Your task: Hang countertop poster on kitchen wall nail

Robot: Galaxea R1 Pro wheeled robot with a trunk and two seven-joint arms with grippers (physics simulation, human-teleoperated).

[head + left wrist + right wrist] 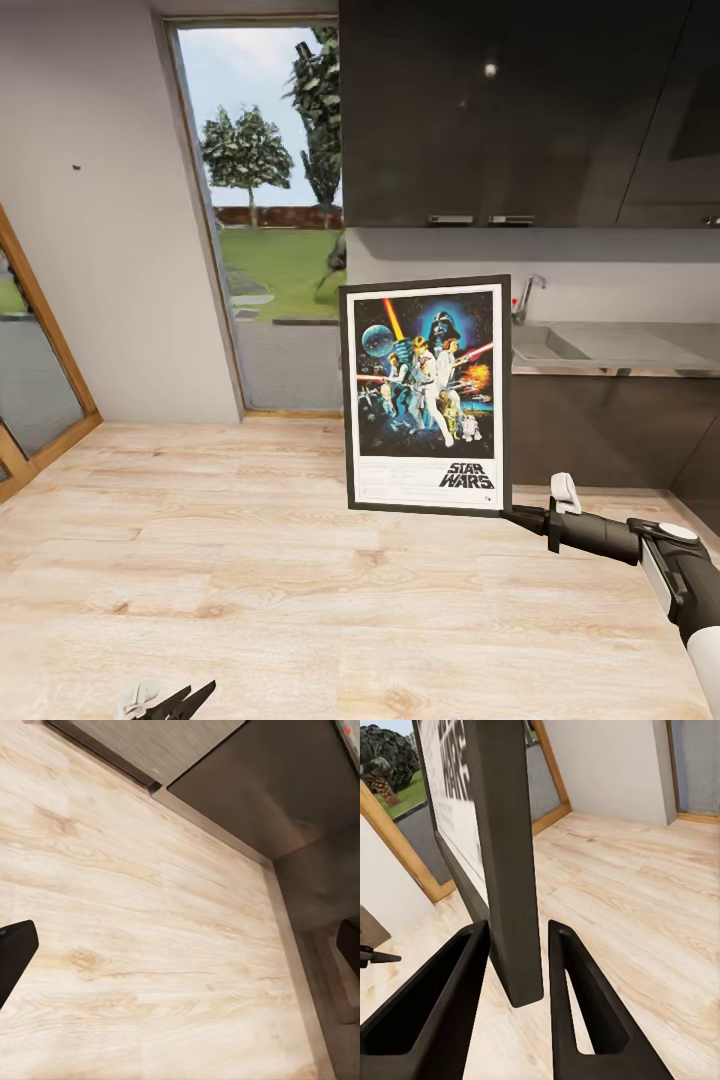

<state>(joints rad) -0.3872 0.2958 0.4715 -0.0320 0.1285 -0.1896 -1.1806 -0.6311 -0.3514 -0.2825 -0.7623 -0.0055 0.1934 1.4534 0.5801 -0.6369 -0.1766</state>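
Poster (427, 393) upright in right jaws (522, 516)

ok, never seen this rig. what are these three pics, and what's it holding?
It is a simulated wheeled robot with two arms. The large picture comes from its head camera, looking over a wood floor towards a kitchen countertop with a sink. The right tool grips the bottom corner of a framed Star Wars poster, held upright in the air. The right wrist camera looks along that tool's two fingers, closed on the poster's dark frame edge. The left tool hangs low, open and empty; its wrist camera looks down at floor and cabinet bases.
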